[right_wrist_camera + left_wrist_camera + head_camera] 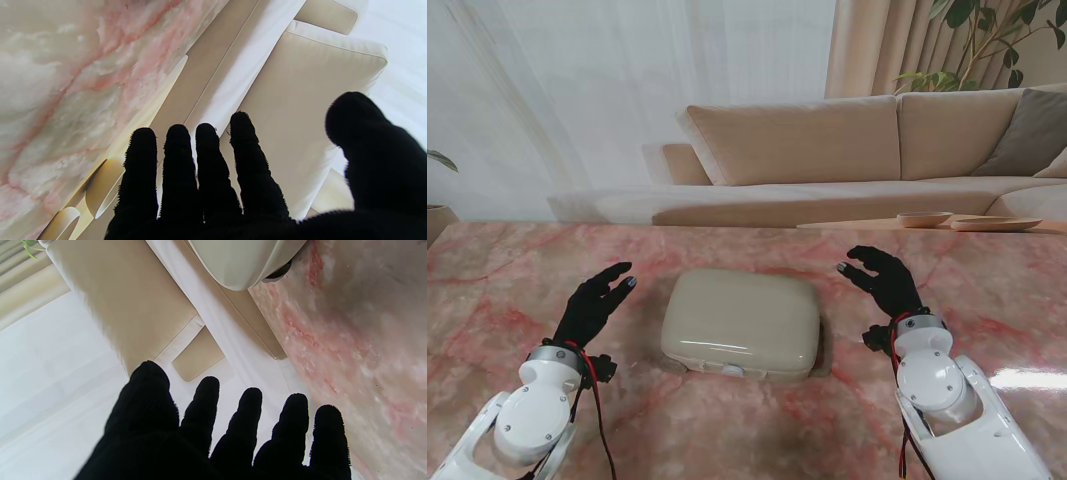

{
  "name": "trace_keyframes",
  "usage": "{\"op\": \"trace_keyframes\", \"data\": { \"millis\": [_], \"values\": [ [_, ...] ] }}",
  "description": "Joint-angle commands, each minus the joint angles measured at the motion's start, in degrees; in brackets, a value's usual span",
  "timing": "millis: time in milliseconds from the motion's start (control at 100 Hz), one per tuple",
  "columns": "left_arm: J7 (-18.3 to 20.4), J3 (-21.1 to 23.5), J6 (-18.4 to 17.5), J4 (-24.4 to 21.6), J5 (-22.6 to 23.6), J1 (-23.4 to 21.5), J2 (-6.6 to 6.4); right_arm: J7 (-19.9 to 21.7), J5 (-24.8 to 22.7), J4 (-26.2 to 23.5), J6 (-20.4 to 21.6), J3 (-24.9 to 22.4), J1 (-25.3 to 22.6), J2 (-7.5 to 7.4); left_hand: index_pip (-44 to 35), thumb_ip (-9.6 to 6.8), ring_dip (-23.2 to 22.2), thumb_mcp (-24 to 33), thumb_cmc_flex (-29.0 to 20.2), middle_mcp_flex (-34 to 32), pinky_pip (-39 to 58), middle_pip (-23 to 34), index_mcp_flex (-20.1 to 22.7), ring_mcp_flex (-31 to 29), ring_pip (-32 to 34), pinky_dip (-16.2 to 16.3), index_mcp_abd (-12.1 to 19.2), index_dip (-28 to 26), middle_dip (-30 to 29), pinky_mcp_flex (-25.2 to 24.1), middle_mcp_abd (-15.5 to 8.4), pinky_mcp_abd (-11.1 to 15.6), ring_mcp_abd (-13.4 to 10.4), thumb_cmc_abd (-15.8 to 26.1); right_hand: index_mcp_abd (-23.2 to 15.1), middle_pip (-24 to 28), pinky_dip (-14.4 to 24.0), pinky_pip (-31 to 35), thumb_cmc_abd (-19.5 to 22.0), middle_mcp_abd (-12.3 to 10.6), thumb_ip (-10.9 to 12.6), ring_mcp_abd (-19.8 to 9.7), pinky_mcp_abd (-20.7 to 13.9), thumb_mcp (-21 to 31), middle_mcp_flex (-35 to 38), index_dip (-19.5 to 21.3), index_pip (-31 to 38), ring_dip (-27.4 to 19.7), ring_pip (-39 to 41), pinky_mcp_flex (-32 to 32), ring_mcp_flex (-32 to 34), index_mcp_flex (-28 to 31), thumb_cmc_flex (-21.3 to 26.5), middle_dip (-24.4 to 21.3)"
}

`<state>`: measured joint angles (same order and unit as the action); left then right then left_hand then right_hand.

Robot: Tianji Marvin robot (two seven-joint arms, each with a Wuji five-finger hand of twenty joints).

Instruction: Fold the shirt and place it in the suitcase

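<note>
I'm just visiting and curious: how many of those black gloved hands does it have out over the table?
2. The left hand is left of the closed cream suitcase, the right hand right of it. Both are open, holding nothing.

We're in a home living room: beige sectional sofa (847, 150), sheer curtains (627, 90), a leafy houseplant (987, 40), pink marble table (507, 280).

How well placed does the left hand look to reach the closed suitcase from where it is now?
Probably well placed. The left hand is open, beside the suitcase on its left, apart from it, and only bare table shows between them. The suitcase is shut and no shirt is visible.
</note>
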<state>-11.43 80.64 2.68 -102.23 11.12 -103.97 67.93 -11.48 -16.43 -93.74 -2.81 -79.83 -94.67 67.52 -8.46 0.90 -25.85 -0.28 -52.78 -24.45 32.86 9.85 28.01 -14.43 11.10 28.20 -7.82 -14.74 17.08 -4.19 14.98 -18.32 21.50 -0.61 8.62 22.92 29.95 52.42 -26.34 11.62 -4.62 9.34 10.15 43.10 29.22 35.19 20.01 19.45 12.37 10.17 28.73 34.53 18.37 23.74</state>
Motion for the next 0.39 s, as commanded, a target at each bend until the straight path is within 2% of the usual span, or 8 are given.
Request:
{"op": "trace_keyframes", "data": {
  "millis": [0,380],
  "values": [
    [-0.3,-0.4,0.3,0.8,0.1,-0.2,0.36,1.0,0.7,0.8,0.2,0.0,-1.0,0.20,1.2,1.97,1.0,-2.2,1.4,1.7,-1.6,-1.4,-1.8,2.8,-1.7,-0.9,2.0,0.3,-0.7,-0.7,-0.7,1.6,-3.2,1.4,0.0,-1.0,-1.7,-1.5,0.7,-0.6,2.1,-1.6,-1.0,-0.9,-1.6,-0.7,-1.2,-1.4,-1.2,-1.0,-1.6,-2.6,-3.1,-1.3],
    [0.5,-0.7,0.7,1.1,-1.1,0.1,0.32,1.7,2.4,1.7,-0.1,0.3,-1.1,0.30,1.3,1.96,1.5,-2.1,1.5,1.6,-2.2,-1.3,-1.7,2.6,-1.7,-0.7,2.1,0.2,-0.6,-0.7,-0.9,1.2,-3.9,1.4,-0.3,-1.5,-1.6,-3.1,0.2,-0.5,2.7,-1.6,-1.1,-2.2,-2.5,-0.4,-1.7,-1.8,-2.1,-1.2,-2.2,-3.1,-2.4,-1.7]
  ]
}}
